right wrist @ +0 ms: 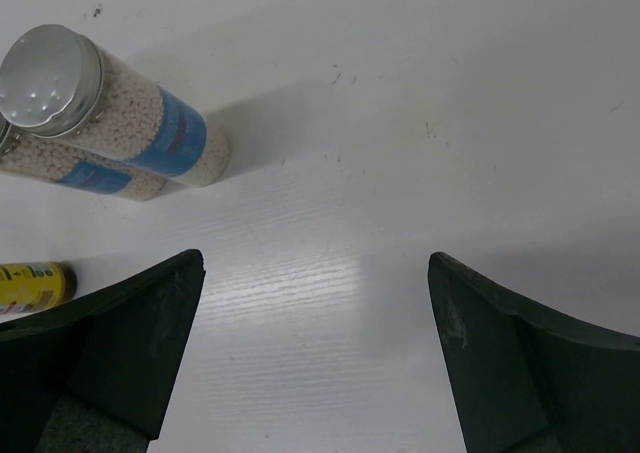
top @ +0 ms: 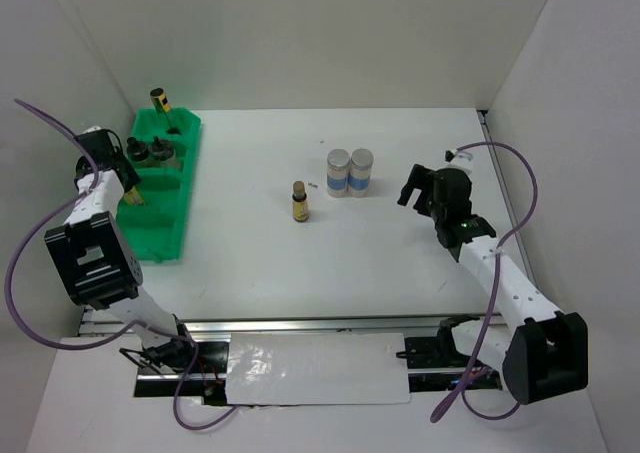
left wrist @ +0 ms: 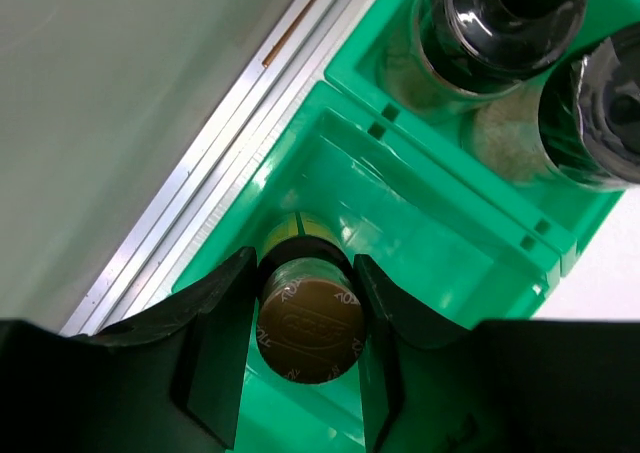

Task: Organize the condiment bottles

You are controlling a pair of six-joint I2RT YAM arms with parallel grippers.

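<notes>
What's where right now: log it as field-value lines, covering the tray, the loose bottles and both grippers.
tray: green tray at the table's left edge
in tray: far-end bottle; two black-capped bottles sharing one compartment; gripped bottle in the next compartment
left gripper: shut on gripped bottle
right gripper: open, empty, over bare table
loose on table: amber bottle, upright; silver-lidded jars, two, side by side
</notes>
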